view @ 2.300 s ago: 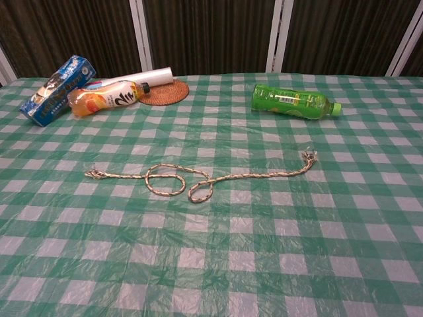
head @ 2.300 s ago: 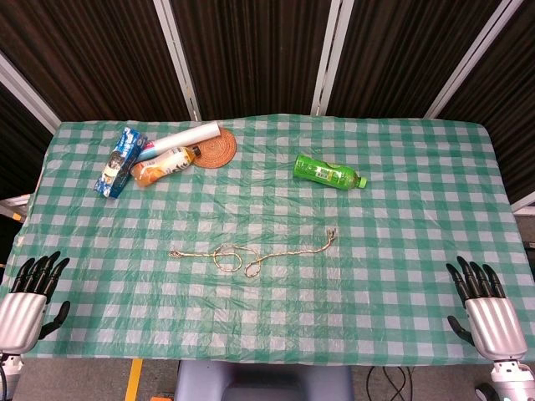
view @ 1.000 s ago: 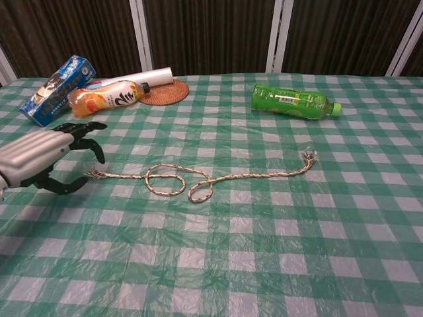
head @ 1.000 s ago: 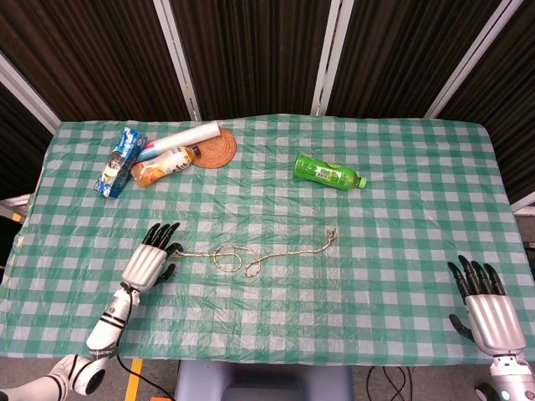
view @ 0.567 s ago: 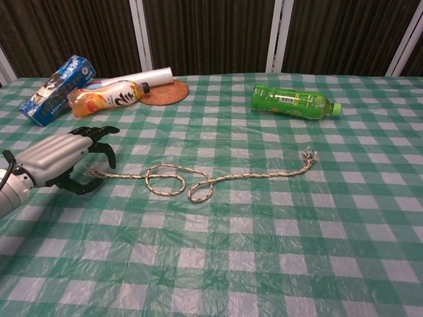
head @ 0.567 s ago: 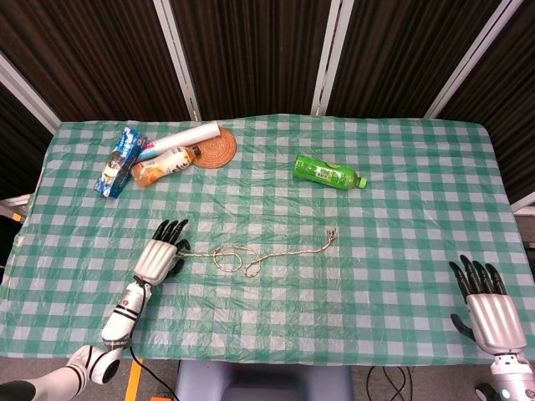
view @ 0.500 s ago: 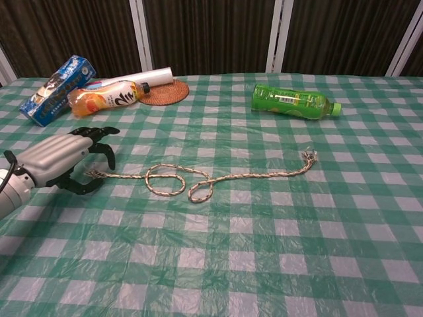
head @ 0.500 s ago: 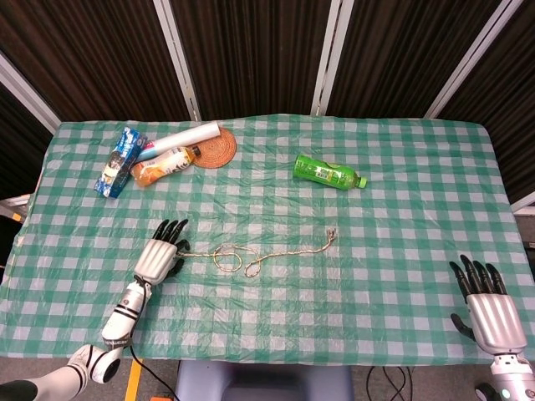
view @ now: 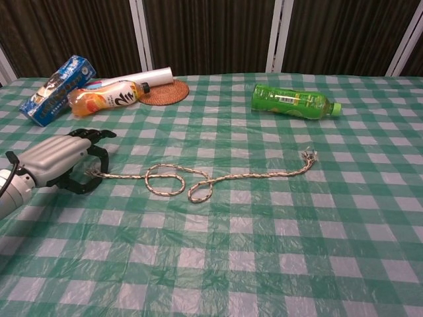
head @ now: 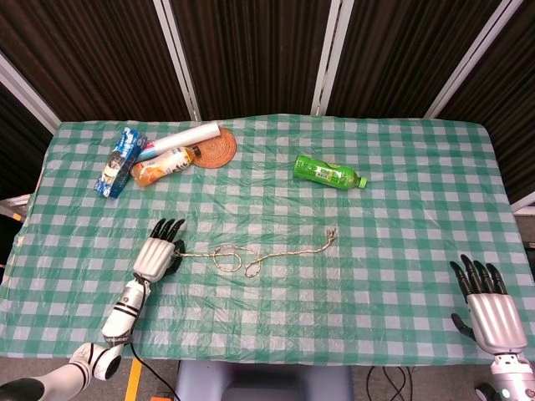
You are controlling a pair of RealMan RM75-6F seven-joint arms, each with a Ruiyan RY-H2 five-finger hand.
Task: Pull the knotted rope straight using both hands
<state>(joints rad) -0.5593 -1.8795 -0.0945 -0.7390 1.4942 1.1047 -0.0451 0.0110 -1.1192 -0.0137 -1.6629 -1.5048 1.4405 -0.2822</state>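
The thin braided rope [head: 292, 251] [view: 254, 176] lies across the middle of the green checked table, with two loose loops [head: 227, 257] [view: 165, 179] left of its centre. Its right end [view: 308, 156] is frayed and lies free. My left hand [head: 157, 253] [view: 63, 162] sits at the rope's left end. Its fingers curl down over that end and the thumb lies below it, with a gap still showing between them. My right hand [head: 485, 313] is over the near right table corner, fingers spread, holding nothing; only the head view shows it.
At the back left lie a blue box [head: 119, 160] [view: 56, 89], an orange bottle [head: 165, 164] [view: 106, 98], a white roll [head: 185, 135] and a woven coaster [head: 217, 150]. A green bottle [head: 328, 172] [view: 294, 101] lies on its side behind the rope's right end.
My left hand came in from the near left edge to the rope's left end, and its fingers have curled lower over it. The rope and the right hand have not moved.
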